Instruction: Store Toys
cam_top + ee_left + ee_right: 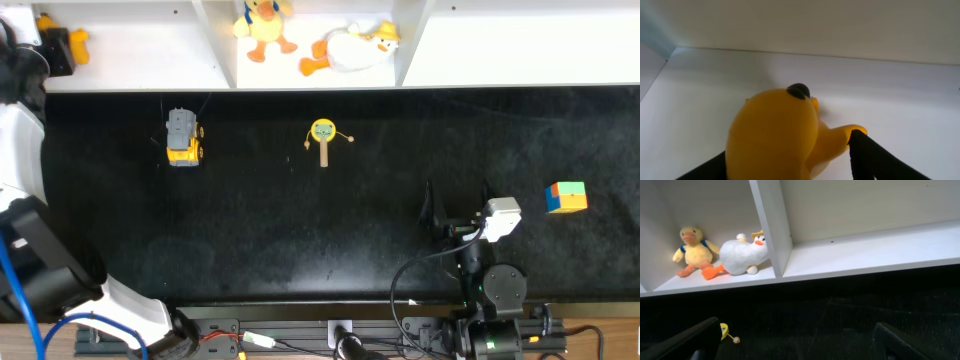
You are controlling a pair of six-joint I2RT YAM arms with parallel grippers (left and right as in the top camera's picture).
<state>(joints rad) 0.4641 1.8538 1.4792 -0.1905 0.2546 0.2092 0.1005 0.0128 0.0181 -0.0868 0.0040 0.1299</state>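
Left pincer (782, 162): opening around a yellow plush toy (772, 125); its black fingers (865, 155) are on both sides of the toy; the pincer and toy are inside the leftmost compartment of the white shelf (890, 95), with the compartment's back wall just beyond the toy; whether the toy rests on the shelf floor cannot be told.

Right pincer (797, 342): released, the fingers spread wide, grasping nothing; it hangs well above the black table (300, 230), well apart from every toy.

Outward from the right pincer, on the table: a multicoloured cube (566, 197) near it on its right side; a yellow rattle (323, 138) on a wooden handle ahead and to its left; a yellow-and-grey toy truck (183, 137) farther left, well apart from the rattle.

Beyond the table, ahead of the right pincer: the shelf, set along the table's far edge; in its middle compartment sit a yellow plush duck (690, 250) and a white plush goose (742, 255), touching each other, the goose just beside the divider; the duck sits upright, the goose lies on its side.
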